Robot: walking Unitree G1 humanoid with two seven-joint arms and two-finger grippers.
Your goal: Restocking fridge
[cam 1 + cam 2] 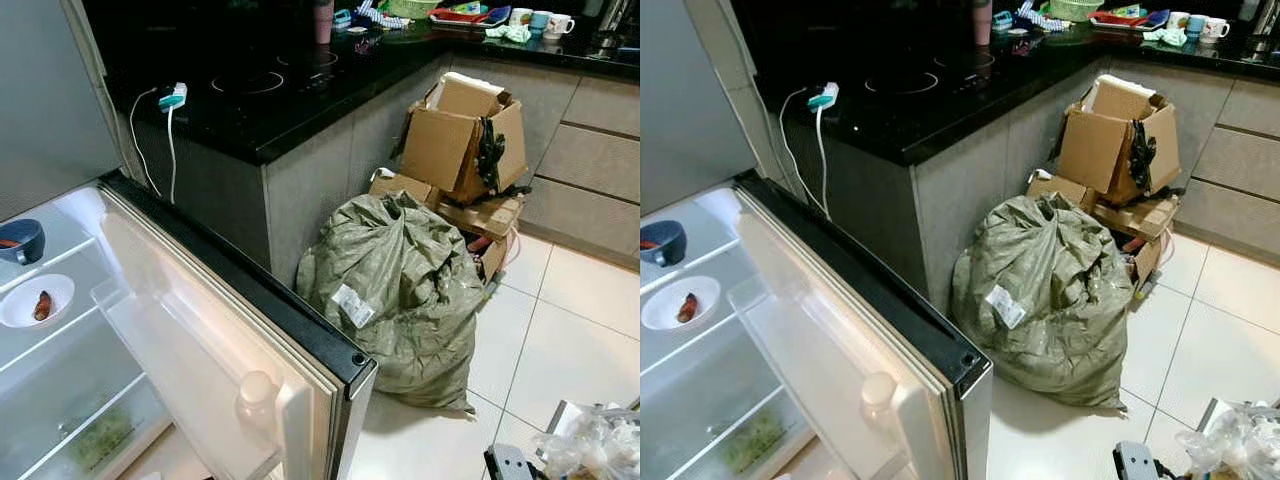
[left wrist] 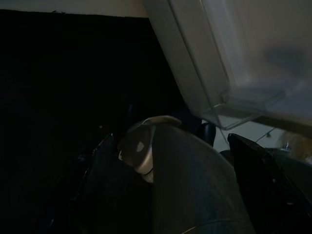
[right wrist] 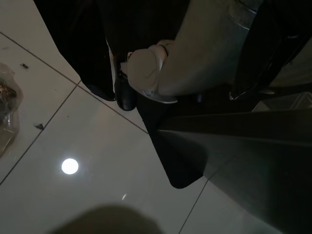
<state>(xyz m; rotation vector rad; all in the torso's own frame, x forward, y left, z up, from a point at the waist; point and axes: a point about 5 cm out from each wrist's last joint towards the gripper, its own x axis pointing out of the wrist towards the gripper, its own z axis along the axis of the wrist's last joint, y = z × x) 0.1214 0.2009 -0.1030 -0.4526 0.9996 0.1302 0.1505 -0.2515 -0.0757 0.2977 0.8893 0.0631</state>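
Note:
The fridge stands open at the left, its door (image 1: 215,350) swung toward me with white door shelves, a bottle on one. Inside, a blue bowl (image 1: 20,240) sits on the upper shelf. On the shelf below is a white plate (image 1: 35,300) with a small reddish-brown piece of food. Leafy greens (image 1: 100,435) lie in the bottom drawer. A clear plastic bag of goods (image 1: 590,445) rests on the floor at the lower right. Both arms hang low beside my legs. My left gripper (image 2: 169,139) is open near the door shelf, and my right gripper (image 3: 178,100) is open above the floor tiles.
A big green sack (image 1: 400,285) slumps on the tiles against the counter corner, with stacked cardboard boxes (image 1: 460,145) behind it. The black countertop (image 1: 250,100) holds a hob, a charger with a white cable (image 1: 170,100) and mugs at the back. White tiled floor (image 1: 570,340) lies to the right.

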